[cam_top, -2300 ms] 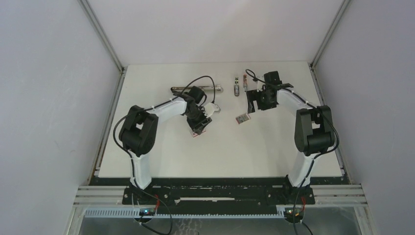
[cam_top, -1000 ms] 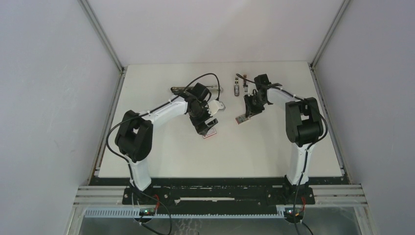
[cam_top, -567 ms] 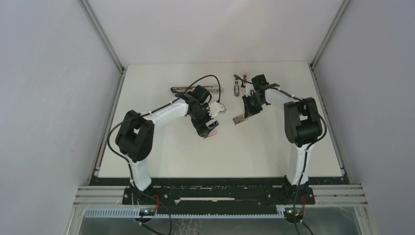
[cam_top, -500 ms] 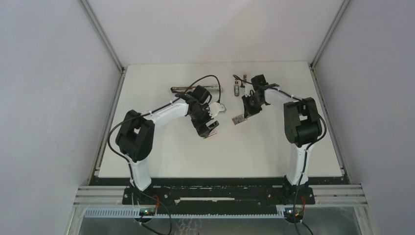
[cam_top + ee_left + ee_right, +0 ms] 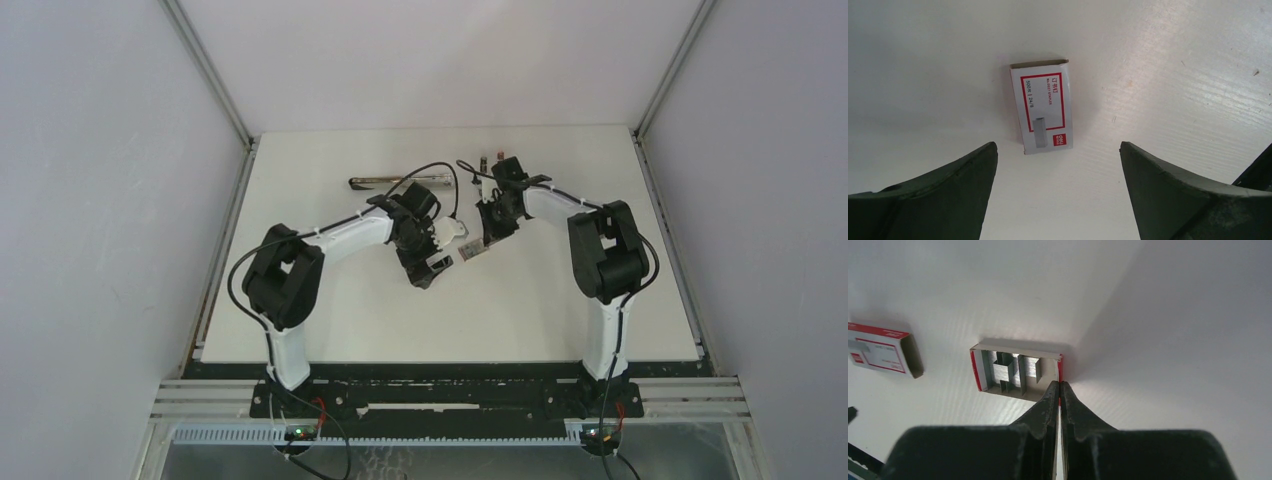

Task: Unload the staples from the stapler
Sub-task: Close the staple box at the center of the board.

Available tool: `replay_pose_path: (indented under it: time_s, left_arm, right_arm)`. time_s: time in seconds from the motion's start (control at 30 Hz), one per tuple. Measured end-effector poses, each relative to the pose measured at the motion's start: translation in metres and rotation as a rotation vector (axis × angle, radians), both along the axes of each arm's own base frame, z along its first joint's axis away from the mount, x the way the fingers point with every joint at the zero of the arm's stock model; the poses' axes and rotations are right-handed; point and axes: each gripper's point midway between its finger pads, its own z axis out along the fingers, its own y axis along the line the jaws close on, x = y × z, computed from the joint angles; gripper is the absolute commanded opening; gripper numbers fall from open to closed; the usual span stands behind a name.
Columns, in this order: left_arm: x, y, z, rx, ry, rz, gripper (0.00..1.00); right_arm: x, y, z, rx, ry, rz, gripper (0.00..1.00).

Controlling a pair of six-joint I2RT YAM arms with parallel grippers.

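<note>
A long thin metallic stapler (image 5: 398, 181) lies at the back of the table, behind the left arm. An open red-edged cardboard tray (image 5: 982, 371) holds several silver staples (image 5: 1015, 371) in short strips. My right gripper (image 5: 1059, 385) is shut, its tips pinching the tray's right wall. In the top view this gripper (image 5: 484, 236) and the tray (image 5: 470, 251) sit mid-table. The box's empty sleeve (image 5: 1043, 107) lies flat just ahead of my left gripper (image 5: 1058, 146), which is wide open with nothing between its fingers. From above, the left gripper (image 5: 430, 266) sits close to the left of the tray.
A small dark item (image 5: 487, 158) lies near the back edge behind the right arm. The sleeve (image 5: 883, 351) lies a short way left of the tray. Grey walls stand on three sides. The two wrists are close together mid-table.
My right gripper has shut on the tray wall and drawn the tray left and nearer, towards the left gripper. The left gripper has opened wider and shifted right.
</note>
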Motion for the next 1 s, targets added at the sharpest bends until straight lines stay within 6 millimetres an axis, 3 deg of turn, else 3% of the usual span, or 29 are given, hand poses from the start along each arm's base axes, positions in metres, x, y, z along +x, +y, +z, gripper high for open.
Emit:
replay_pose_path:
  time_s: [0.37, 0.63, 1.0]
  left_arm:
    - [0.003, -0.003, -0.012, 0.028, -0.014, 0.022, 0.87]
    - [0.001, -0.001, -0.028, 0.027, -0.029, 0.080, 0.83]
    - [-0.002, 0.001, -0.027, -0.082, -0.108, 0.192, 0.80]
  right_arm:
    - [-0.014, 0.029, 0.003, 0.048, 0.028, 0.035, 0.00]
    - [-0.018, 0.035, 0.004, 0.075, 0.045, 0.036, 0.00]
    - [-0.018, 0.035, 0.006, 0.094, 0.056, 0.029, 0.00]
